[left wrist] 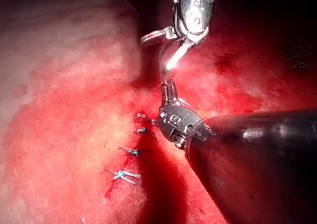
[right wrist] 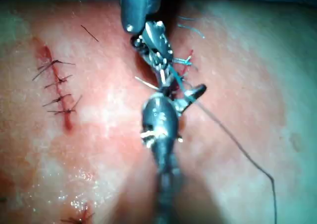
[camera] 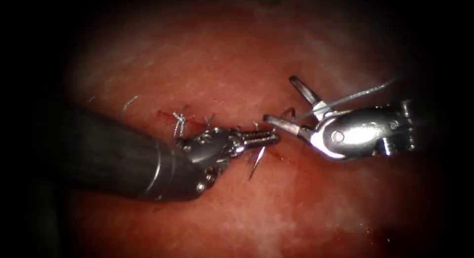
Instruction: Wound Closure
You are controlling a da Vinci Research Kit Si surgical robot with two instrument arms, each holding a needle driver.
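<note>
My left gripper lies low over the cut in the tissue, its jaws closed on the needle near the blunt end of its curve. The needle's free, pointed length slants down from the jaws toward the near side of the cut, and I cannot tell whether any of it sits in the tissue. My right gripper comes in from the right with its jaws spread wide, the lower jaw's tip almost touching the left gripper's tip, and nothing is clamped between them. The thread runs pale across the right gripper's open jaws and away toward the upper right. Left of the left gripper, along the cut, stand finished stitches with short cut ends. In the left wrist view, the left gripper points up at the open right gripper, with the stitches in a row beside a dark red shadow. In the right wrist view, the thread trails off across the tissue from the right gripper.
</note>
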